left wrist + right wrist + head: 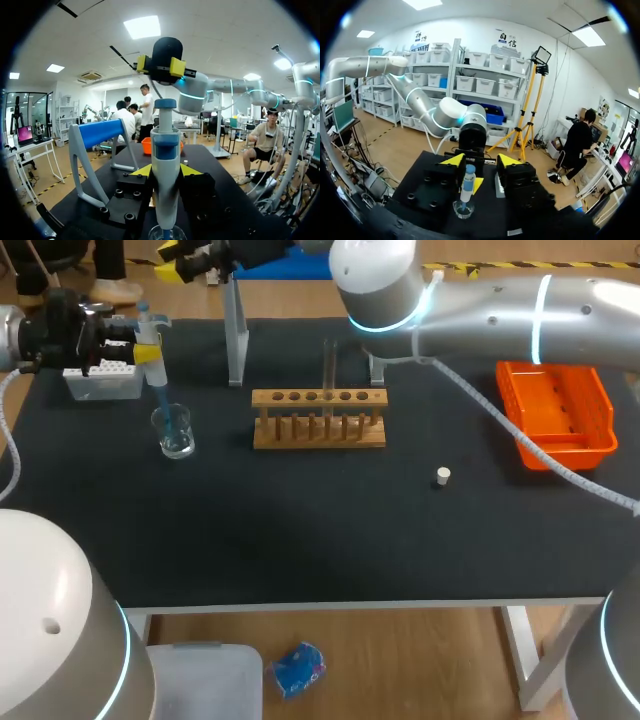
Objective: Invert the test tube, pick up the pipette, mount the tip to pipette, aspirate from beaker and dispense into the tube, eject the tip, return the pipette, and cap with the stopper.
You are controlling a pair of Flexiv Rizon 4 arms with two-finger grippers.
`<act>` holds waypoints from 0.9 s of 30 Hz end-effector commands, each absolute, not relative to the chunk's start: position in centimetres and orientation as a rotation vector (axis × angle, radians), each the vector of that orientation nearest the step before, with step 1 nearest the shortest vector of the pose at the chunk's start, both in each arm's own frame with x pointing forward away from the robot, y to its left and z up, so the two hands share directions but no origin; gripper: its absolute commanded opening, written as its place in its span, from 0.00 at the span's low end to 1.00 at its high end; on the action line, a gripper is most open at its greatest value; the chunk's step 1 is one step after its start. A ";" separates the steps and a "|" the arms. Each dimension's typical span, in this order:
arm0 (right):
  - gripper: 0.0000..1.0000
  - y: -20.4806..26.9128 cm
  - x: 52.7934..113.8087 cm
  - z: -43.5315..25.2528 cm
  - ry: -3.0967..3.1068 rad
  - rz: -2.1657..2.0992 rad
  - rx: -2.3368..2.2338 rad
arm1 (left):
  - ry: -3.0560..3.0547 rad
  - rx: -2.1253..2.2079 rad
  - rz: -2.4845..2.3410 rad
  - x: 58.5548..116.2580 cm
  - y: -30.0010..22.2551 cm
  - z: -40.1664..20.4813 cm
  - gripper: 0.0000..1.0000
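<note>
Aspiration step, I'd say: left fingers [141,171] clamped on pipette [149,340], upper left of frame, tip down in beaker [173,430], which holds some liquid; right fingers [454,160] spread, gripping nothing. Next: lift clear, carry to the 1 tube [328,365] upright in rack [318,418], frame centre; tube contents can't tell. Cap later: stopper [443,476] loose on surface [300,530], right of centre.

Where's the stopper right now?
Head view: the white stopper lies on the black mat, right of the wooden rack, left of the orange tray.
</note>
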State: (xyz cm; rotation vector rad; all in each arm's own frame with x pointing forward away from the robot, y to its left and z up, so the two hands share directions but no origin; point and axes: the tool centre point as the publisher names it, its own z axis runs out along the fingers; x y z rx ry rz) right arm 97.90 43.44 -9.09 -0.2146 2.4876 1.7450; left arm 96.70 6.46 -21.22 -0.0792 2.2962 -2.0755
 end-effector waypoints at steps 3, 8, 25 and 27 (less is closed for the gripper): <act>1.00 38.0 96.6 -7.8 2.484 1.719 -0.215 | 2.298 -0.076 -2.077 96.8 6.5 -21.2 0.00; 1.00 33.2 95.6 -7.0 2.470 1.701 -0.175 | 2.298 -0.076 -2.077 96.8 6.5 -21.2 0.00; 1.00 18.9 92.7 -7.2 2.400 1.683 -0.031 | 2.298 -0.076 -2.077 96.8 6.5 -21.2 0.00; 1.00 17.4 92.6 -7.7 2.388 1.693 -0.012 | 2.298 -0.076 -2.077 96.8 6.5 -21.2 0.00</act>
